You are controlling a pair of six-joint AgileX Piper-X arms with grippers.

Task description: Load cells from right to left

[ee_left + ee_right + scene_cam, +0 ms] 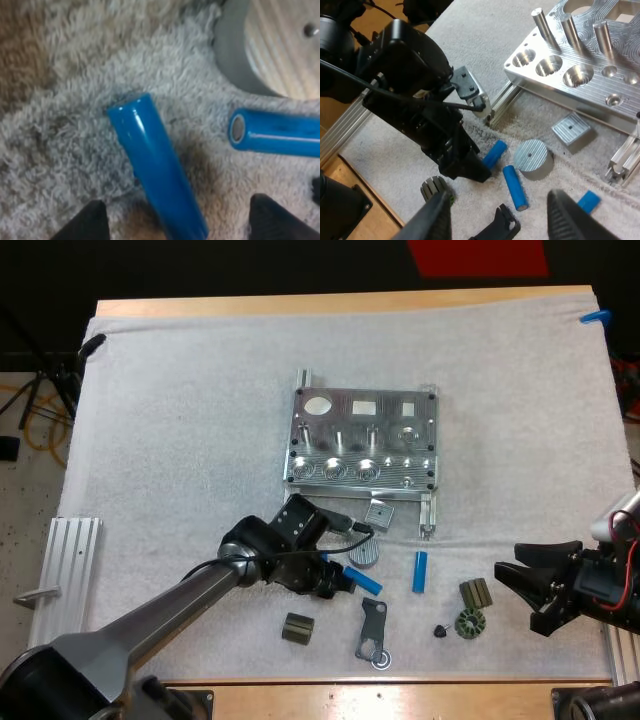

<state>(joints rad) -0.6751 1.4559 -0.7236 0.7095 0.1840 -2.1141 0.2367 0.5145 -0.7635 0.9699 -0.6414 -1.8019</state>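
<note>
- White mat on the table carries everything. Low over it, on the near side of the metal fixture, the left pincer stands spread, its fingers clear of any thing.
- Between those fingers lies a blue cell, flat on the mat and slanted, nearer to one finger than to the other. Nothing pinches it yet.
- I judge that the step in hand is the pickup of this cell. To do it well, centre the pincer over the cell's middle, turn the wrist until the fingers meet its long round sides squarely, then close gently so it does not roll away.
- A second cell lies near, beside a round metal disc. A careless finger could push it.
- A third cell lies toward the fixture's near right corner.
- The right pincer is spread and empty, well apart from the fixture, near small dark parts.
- The fixture's round sockets look empty, so the rightmost probably comes first.
</note>
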